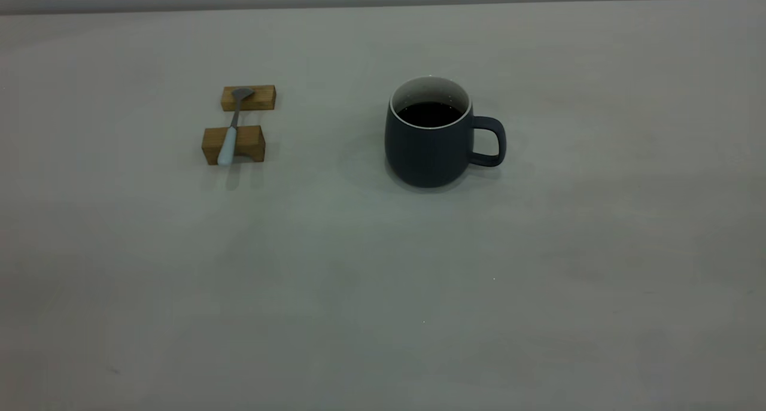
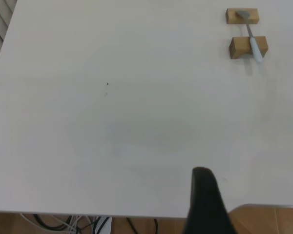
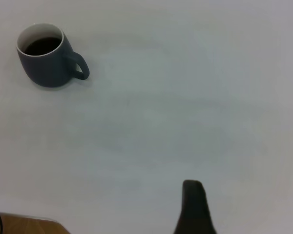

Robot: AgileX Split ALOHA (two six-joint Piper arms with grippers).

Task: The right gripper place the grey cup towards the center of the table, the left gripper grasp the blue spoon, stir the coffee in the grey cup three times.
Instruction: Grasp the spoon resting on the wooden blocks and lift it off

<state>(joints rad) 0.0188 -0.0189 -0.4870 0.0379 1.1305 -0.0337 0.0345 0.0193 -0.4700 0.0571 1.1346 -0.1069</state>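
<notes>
Where blocks bear spoon [image 1: 231,128] (cup [image 1: 428,142] apart)

1. One rounded dark slate-grey matte mug [image 1: 429,145] with a loop handle — a single round pool of near-black coffee [image 1: 429,113] inside it.
2. One slim spoon [image 1: 232,128] with a pale blue handle and grey metal bowl.
3. Two tan wooden blocks — the far one [image 1: 248,97] and the near one [image 1: 233,144].
4. One broad pale grey-white table [image 1: 383,279].
</notes>
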